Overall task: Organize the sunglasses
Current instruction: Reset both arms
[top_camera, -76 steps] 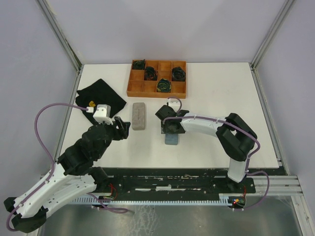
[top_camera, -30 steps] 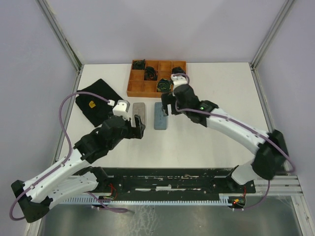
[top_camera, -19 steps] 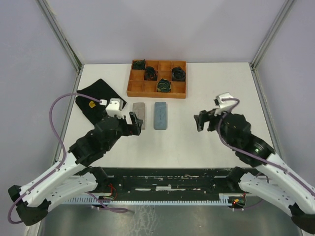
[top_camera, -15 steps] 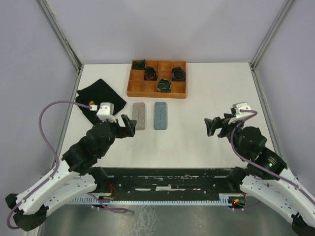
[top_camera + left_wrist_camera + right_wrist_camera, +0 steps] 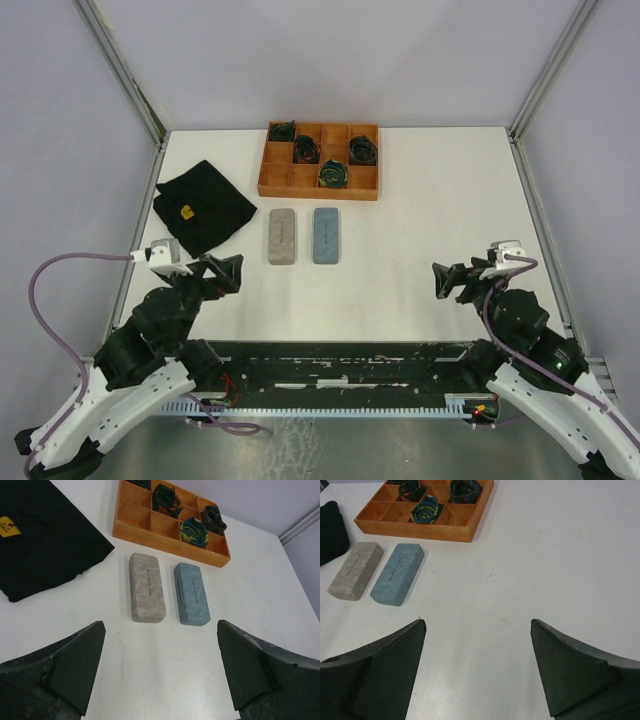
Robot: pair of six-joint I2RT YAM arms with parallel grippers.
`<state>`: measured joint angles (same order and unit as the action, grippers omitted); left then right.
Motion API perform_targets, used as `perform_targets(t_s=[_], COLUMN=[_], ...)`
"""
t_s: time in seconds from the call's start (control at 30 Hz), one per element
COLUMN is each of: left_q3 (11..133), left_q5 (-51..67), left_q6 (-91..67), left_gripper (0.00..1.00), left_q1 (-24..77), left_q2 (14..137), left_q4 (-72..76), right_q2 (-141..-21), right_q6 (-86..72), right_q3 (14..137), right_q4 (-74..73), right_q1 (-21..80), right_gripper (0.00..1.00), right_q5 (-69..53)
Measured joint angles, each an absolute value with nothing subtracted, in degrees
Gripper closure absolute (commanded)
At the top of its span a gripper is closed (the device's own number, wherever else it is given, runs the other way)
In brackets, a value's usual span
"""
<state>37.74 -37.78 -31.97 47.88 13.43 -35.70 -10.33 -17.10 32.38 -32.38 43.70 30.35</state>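
No sunglasses show in any view. Two closed oblong cases lie side by side mid-table, a grey case on the left and a blue case on the right. My left gripper is open and empty, held high near the front left, well short of the cases. Pulled back at the front right, my right gripper is also open with nothing between its fingers.
An orange wooden tray with compartments stands at the back, with several dark green coiled bundles in it. A black cloth with a yellow tag lies at the left.
The right arm has risen and drawn away from the blue case, swinging far right. The left jaws opened fully. The grey case has stayed put; the blue one, earlier in the right gripper, now lies beside it.
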Motion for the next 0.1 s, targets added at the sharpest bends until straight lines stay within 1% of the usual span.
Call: perform_targets(t_s=[0.1], left_q3=[37.7], left_q5=[-38.6], left_q6=[-32.7], left_gripper=[0.01], left_q1=[47.9], left_q2=[12.9], left_q4=[-36.4], right_q2=[-10.8], right_q6=[-17.1], right_q3=[32.4], right_q4=[-32.8], right_q1=[43.7], right_gripper=[0.06], right_q5=[30.3])
